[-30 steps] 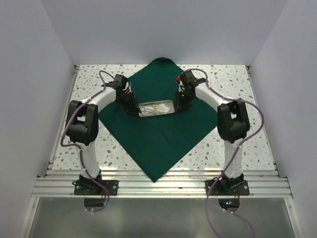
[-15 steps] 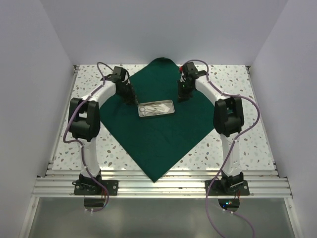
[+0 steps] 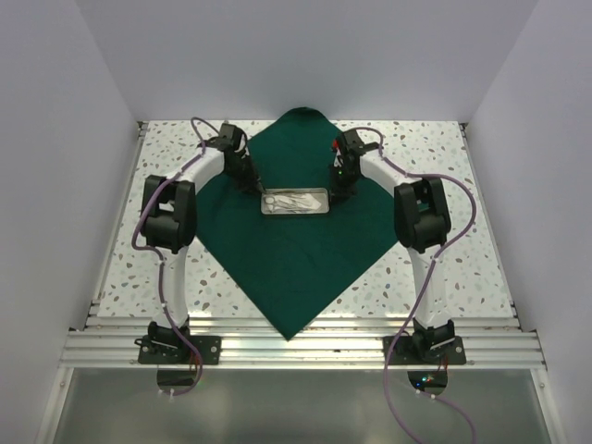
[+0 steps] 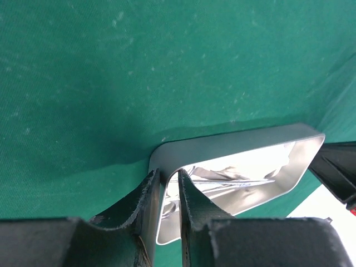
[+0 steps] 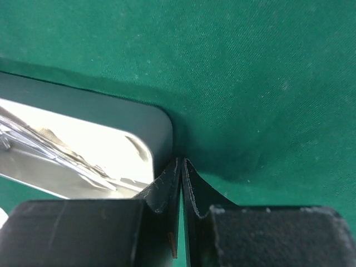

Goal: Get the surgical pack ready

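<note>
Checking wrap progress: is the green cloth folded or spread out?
Spread out: the green cloth lies flat as a diamond, with the tray uncovered on it.

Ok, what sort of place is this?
Probably a robotics lab test cell: plain white walls around a speckled table, a left arm and right arm bolted to an aluminium rail, a staged green cloth and metal tray.

Counted, one of each: green cloth [image 3: 296,264], metal tray [image 3: 294,213], table [image 3: 444,166]. Two arms are noted: left arm [image 3: 171,222], right arm [image 3: 421,217]. Two grippers are noted: left gripper [image 3: 262,190], right gripper [image 3: 339,191]. Instruments [image 3: 294,201] cannot be counted; too small.
</note>
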You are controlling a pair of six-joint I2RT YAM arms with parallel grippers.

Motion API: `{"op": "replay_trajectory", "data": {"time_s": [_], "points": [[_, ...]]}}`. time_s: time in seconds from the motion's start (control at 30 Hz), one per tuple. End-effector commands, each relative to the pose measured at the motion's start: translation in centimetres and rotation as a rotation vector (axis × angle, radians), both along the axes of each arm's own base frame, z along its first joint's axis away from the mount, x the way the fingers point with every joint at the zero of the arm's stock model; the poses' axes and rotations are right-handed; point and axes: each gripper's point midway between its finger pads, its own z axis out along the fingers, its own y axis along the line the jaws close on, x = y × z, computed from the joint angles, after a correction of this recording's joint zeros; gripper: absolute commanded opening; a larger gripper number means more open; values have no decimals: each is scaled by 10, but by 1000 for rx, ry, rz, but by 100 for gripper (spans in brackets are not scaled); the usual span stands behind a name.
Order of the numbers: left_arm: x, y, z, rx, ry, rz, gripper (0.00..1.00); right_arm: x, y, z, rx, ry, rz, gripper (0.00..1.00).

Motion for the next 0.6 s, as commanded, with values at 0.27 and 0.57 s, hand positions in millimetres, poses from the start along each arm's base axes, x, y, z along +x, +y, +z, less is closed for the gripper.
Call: {"op": "replay_trajectory", "data": {"time_s": [0.27,0.57], "points": [[-6,-14,14,-42,-12,-19,22,-15,14,35,85,-36,18,7],[-18,-11,16,-38,-6,-20,22,-21,22,52,133,-54,24,7]]}}
